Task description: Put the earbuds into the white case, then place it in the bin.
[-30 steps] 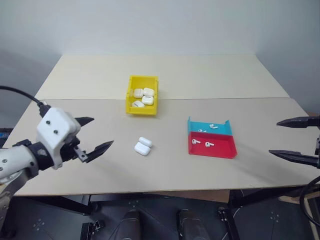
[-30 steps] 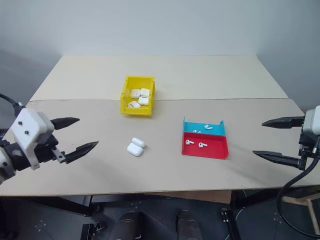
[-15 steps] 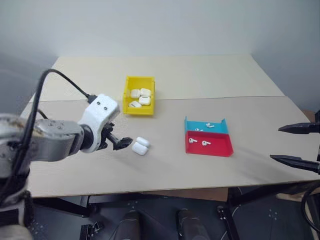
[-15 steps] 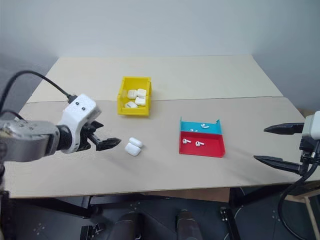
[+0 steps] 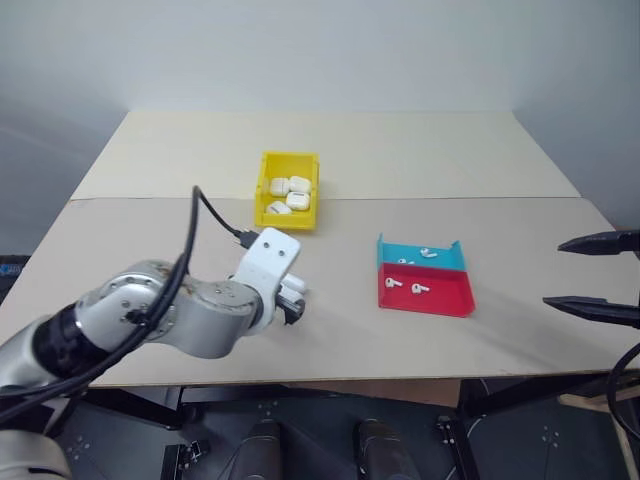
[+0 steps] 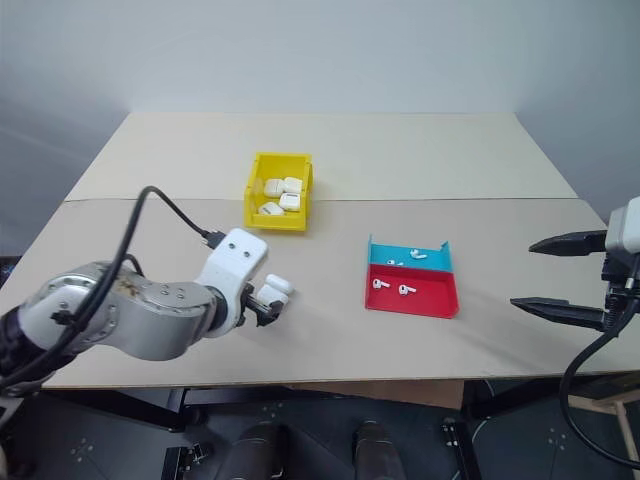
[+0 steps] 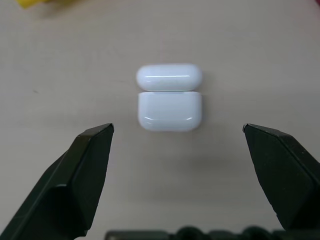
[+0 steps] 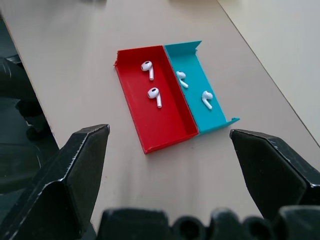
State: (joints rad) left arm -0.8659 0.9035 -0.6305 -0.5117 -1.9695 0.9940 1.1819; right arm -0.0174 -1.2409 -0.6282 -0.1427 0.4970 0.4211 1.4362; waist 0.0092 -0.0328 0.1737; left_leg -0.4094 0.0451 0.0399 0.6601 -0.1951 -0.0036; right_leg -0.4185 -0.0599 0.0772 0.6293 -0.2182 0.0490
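Note:
The white case (image 7: pixel 169 111) lies on the table with its lid (image 7: pixel 169 77) flipped back. My left gripper (image 7: pixel 177 128) is open, low over the table, with its fingertips either side of the case's near edge and not touching it; in the right eye view the left gripper (image 6: pixel 265 308) partly covers the case. The earbuds lie in a shallow tray, two (image 8: pixel 148 66) in the red half and two (image 8: pixel 206 97) in the blue half. My right gripper (image 5: pixel 555 272) hangs open and empty over the table's right edge, pointing at the tray. The yellow bin (image 5: pixel 262 190) stands behind the case.
Several white cases fill the bin. The red and blue tray (image 8: pixel 160 120) sits right of centre, between the two grippers. A seam (image 5: pixel 480 198) runs across the table under the bin and behind the tray.
My left arm has swung in from the table's left side, rightward and down, turning as it came, and its open fingers now flank the case. The right gripper has stayed put.

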